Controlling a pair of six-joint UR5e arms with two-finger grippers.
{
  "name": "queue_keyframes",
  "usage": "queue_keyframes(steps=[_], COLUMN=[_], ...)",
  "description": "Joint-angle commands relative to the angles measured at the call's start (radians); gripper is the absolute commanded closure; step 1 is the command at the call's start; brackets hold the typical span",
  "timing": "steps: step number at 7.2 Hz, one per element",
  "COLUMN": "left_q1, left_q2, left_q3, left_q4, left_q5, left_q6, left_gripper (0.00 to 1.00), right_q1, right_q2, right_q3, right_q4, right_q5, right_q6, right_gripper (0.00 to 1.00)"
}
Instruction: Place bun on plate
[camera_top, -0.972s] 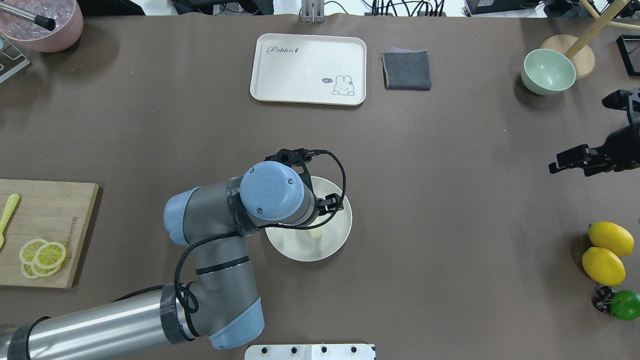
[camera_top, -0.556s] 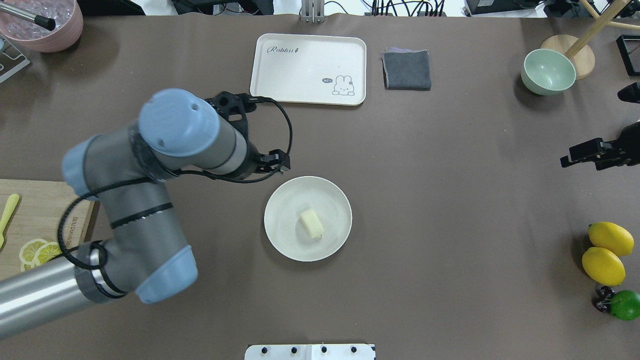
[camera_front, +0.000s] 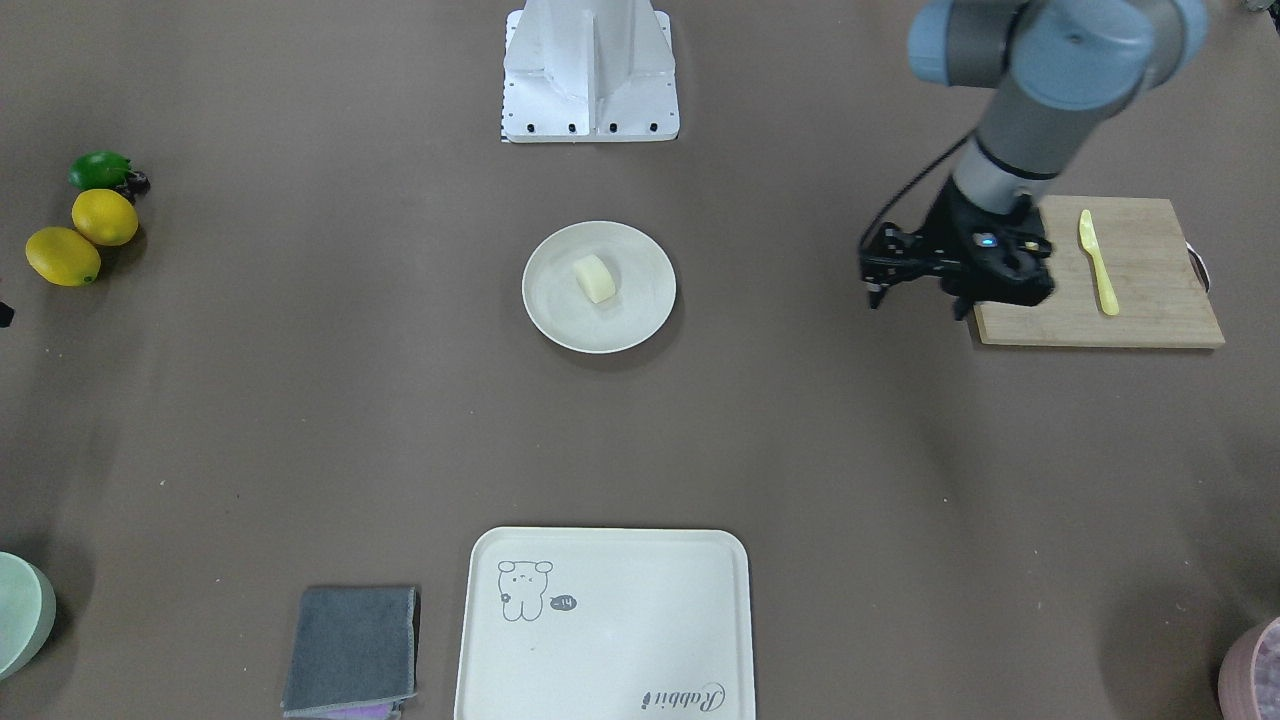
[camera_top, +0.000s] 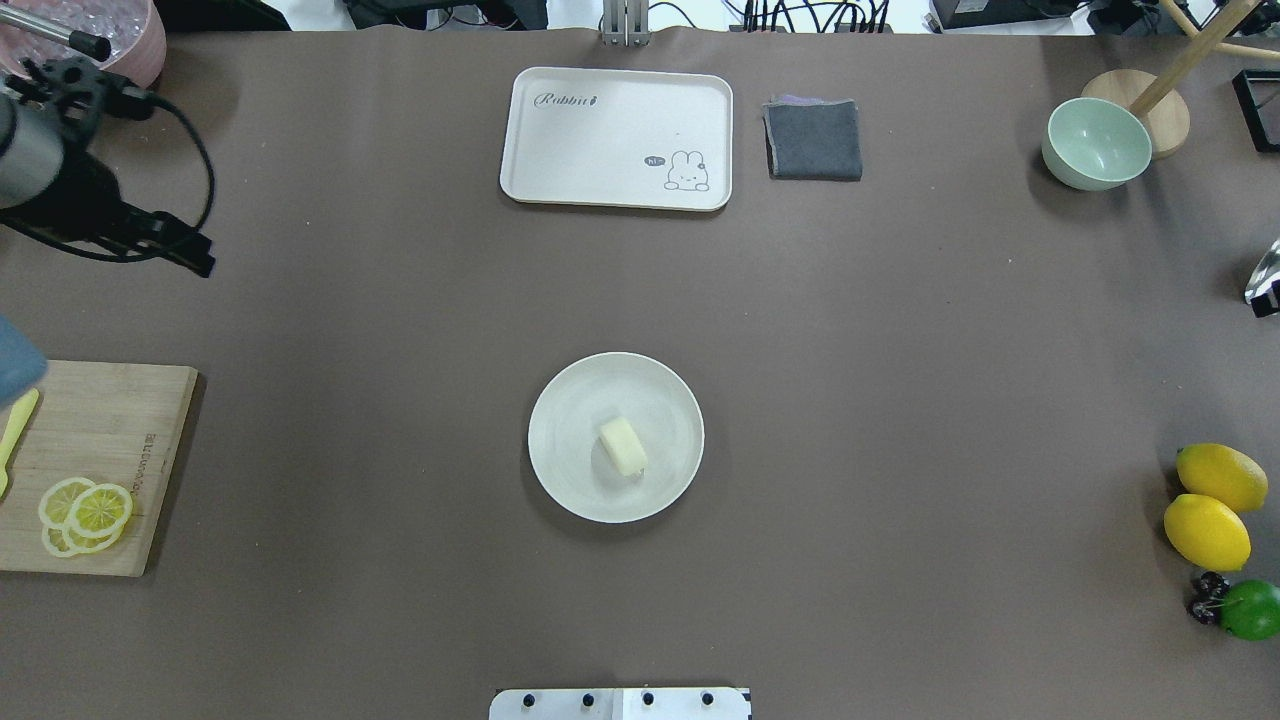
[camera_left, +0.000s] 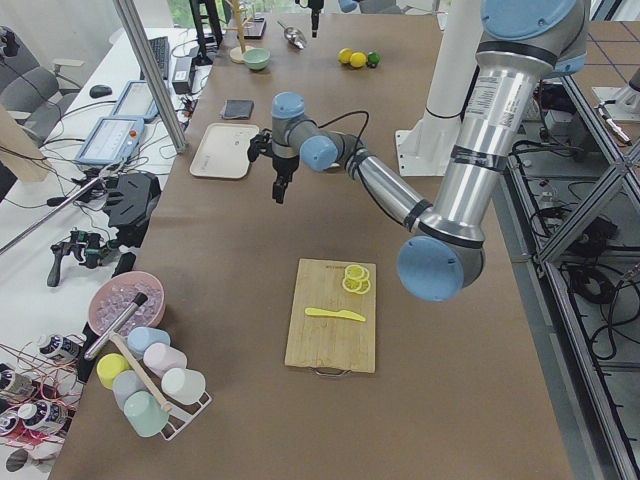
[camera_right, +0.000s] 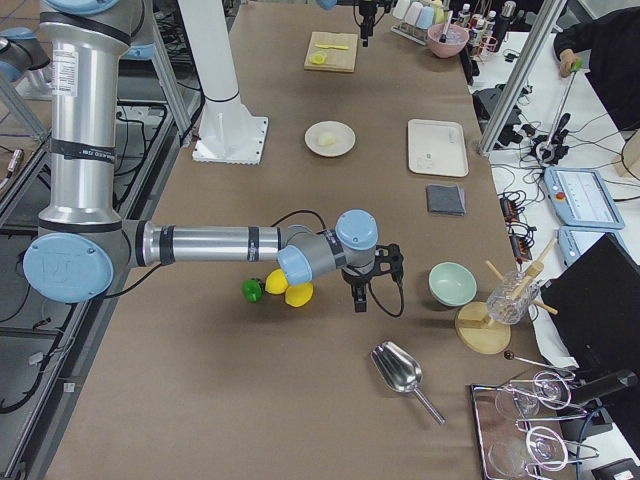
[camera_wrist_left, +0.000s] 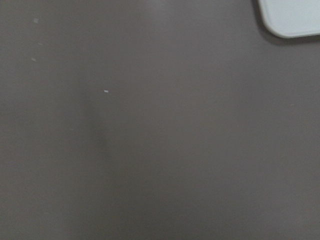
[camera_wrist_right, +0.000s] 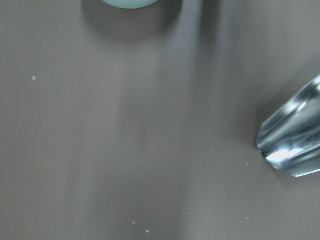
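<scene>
The bun, a small pale cream lump, lies a little off centre on the round cream plate in the middle of the table, also seen from the front as bun on plate. My left gripper hangs far to the left of the plate, beyond the cutting board's far edge. It is open and empty, as the left gripper shows. My right gripper shows from the right side, near the lemons; I cannot tell its state.
A rectangular cream tray and a folded grey cloth lie at the far side. A green bowl stands far right, lemons and a lime near right. The cutting board holds lemon slices. A metal scoop lies by the right arm.
My left arm has lifted off the plate and swung far left and away, leaving the bun alone on the plate. The right arm has drawn out of the overhead view.
</scene>
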Motion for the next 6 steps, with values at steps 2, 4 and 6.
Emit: queue_keyframes(steps=[2,4,6], left_q1=[-0.267,-0.315,-0.318], left_q2=[0.22,0.224,0.256], left_q3=[0.124,0.118,0.126], left_q4=[0.002,0.003,0.003], left_q5=[-0.128,-0.128,-0.13], left_q6=[0.487,0.501,0.514], left_gripper=[0.03,0.03,0.03], right_q1=[0.083,0.083,0.082], right_q2=[-0.004,-0.018,-0.03], right_q3=[-0.035,-0.037,-0.035], right_q4=[-0.041,-0.038,-0.033], right_q5=[-0.001,-0.001,-0.001], right_q6=[-0.129,-0.132,-0.132], right_gripper=[0.0,0.0,0.0])
